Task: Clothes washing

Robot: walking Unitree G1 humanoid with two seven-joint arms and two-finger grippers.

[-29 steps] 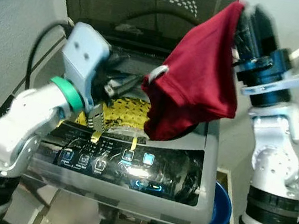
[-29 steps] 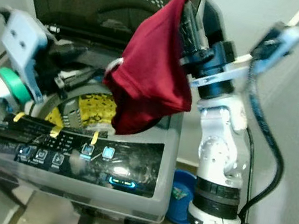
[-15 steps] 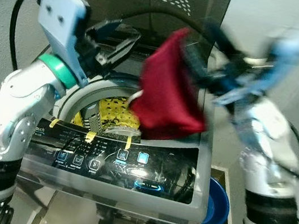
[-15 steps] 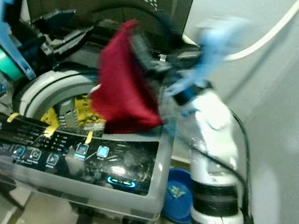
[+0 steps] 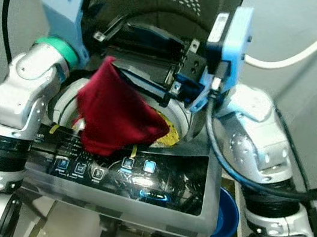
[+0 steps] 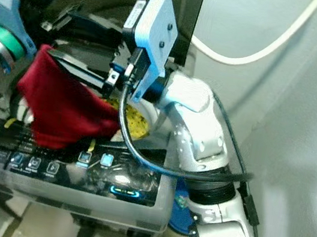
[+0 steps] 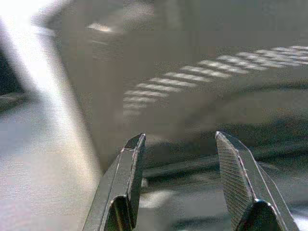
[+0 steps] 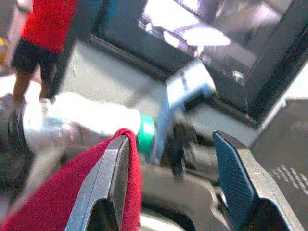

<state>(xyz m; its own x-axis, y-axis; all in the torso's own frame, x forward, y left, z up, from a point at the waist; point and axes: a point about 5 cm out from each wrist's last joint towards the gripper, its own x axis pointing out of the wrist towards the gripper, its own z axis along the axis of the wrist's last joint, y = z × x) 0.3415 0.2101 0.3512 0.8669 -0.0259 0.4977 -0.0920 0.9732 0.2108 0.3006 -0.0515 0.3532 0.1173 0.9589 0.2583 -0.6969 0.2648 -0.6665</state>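
Red garment drapes limp and light off one finger of the wide-spread right tool, over the washing machine drum; bunch its folds. Left tool gapes empty.

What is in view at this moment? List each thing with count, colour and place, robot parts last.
Washing machine: one, grey, in front of the robot, dark lid raised, lit control panel along its front.
Red garment: one, dark red, draped from one finger of the right end effector, hanging over the drum opening.
Yellow cloth: one, yellow, inside the drum, partly hidden by the garment.
Blue basin: one, blue, on the floor beside the machine on the robot's right.
White hose: one, white, running along the wall on the right.
Person: one, red top and dark shorts, in the background of the right wrist view.
Left end effector: open, held up near the lid.
Right end effector: open, over the drum.
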